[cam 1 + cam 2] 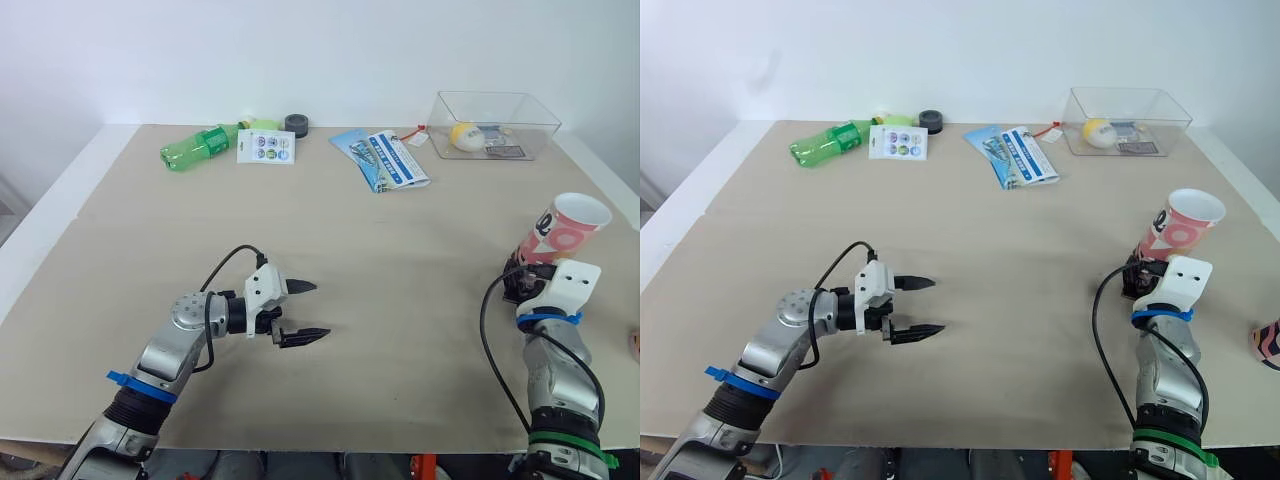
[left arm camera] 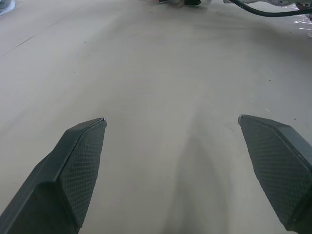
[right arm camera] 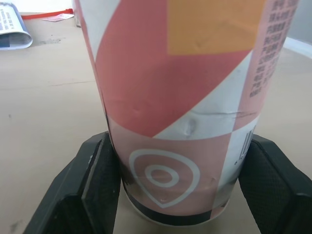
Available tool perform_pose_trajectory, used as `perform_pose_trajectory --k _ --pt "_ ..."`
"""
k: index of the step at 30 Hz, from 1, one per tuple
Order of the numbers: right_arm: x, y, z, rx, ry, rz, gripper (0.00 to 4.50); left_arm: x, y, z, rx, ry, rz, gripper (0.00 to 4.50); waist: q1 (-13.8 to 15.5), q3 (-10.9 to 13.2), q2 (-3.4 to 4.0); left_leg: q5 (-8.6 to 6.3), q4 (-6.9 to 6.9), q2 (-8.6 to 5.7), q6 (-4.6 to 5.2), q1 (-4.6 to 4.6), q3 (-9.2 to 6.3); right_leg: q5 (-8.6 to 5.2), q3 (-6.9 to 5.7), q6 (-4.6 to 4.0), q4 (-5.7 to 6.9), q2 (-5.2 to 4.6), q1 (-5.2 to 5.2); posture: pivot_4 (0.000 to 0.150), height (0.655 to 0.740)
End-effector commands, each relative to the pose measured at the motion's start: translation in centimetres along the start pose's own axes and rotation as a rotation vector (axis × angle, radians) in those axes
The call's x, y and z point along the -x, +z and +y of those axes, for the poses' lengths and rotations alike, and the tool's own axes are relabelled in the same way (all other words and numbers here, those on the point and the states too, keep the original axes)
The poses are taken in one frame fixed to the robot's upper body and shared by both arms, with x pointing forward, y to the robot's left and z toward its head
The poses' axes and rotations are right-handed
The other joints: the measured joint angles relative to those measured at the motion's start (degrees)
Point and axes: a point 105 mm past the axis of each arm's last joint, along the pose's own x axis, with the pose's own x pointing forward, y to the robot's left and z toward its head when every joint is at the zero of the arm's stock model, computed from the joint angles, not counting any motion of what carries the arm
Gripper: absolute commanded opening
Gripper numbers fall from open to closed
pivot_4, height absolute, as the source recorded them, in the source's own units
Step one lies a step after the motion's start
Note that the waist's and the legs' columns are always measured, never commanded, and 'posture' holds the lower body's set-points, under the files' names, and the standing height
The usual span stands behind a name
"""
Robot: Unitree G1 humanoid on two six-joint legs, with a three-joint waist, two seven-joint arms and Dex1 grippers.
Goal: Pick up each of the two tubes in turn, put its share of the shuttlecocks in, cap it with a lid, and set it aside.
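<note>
Right pincer (image 3: 180, 141): clamped, both fingers pressed on the lower end of the tube, one on each side
Tube (image 1: 560, 230): pink, white and orange, at the counter's right side in my right pincer, standing upright with the open mouth up; no lid on it
Inside the tube: just a pale rim from here, I cannot tell what it holds
Tube print: a white pin-shaped mark with rings low on the wall; a column of small print down one side, too small to read
Left pincer (image 1: 320, 310): wide open, holding nothing, low over bare counter (image 1: 400, 260) left of centre
Clear box (image 1: 445, 110): far right corner, lidless; a yellow and white ball (image 1: 465, 136) and a dark flat item (image 1: 505, 151) lie in it
Green bottle (image 1: 200, 147): lying on its side at the far left
Card (image 1: 267, 146): white with coloured round pictures, just beside the bottle
Leaflets (image 1: 380, 160): blue and white, far centre; text unreadable
</note>
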Motion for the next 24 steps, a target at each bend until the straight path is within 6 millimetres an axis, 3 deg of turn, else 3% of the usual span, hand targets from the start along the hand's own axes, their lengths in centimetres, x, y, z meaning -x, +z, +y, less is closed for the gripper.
perform_pose_trajectory --k 1,10,18,21,24 --pt "0.5 -1.4 -1.0 0.000 -0.013 0.072 4.46 -0.1 0.8 -0.1 -0.045 -0.010 -0.019 4.50 0.0 0.0 0.00 0.00 0.00 0.00 0.00 0.00 0.00 0.00 0.00 0.00 0.00 0.00 0.00 0.150 0.7400" --pt "2.2 -1.0 -0.4 0.039 0.079 0.125 4.46 -0.3 0.5 -0.2 -0.039 -0.018 -0.015 4.50 0.2 0.0 -0.02 0.00 -0.03 0.00 0.00 -0.02 -0.06 -0.06 -0.04 -0.02 0.00 0.01 0.00 0.150 0.7400" --pt "6.9 -1.1 1.2 0.055 0.136 0.215 4.46 -0.6 0.4 0.0 -0.033 -0.021 -0.022 4.50 0.2 0.0 -0.01 -0.01 -0.05 0.04 0.00 -0.02 -0.07 -0.07 -0.06 -0.05 0.00 0.01 -0.03 0.150 0.7400" --pt "9.1 0.0 4.3 0.142 0.344 0.163 4.46 -0.5 0.1 0.4 -0.012 0.005 -0.019 4.50 0.2 0.0 0.00 -0.01 -0.16 0.06 -0.01 -0.02 -0.09 -0.12 -0.10 -0.14 0.00 0.01 -0.08 0.150 0.7400" --pt "11.5 1.1 8.8 0.176 0.717 0.062 4.46 -0.3 -0.3 0.8 -0.010 0.034 -0.003 4.50 -0.2 0.0 -0.01 -0.02 -0.21 0.06 -0.02 0.01 0.03 -0.12 -0.05 -0.14 -0.02 -0.02 -0.13 0.150 0.7400"
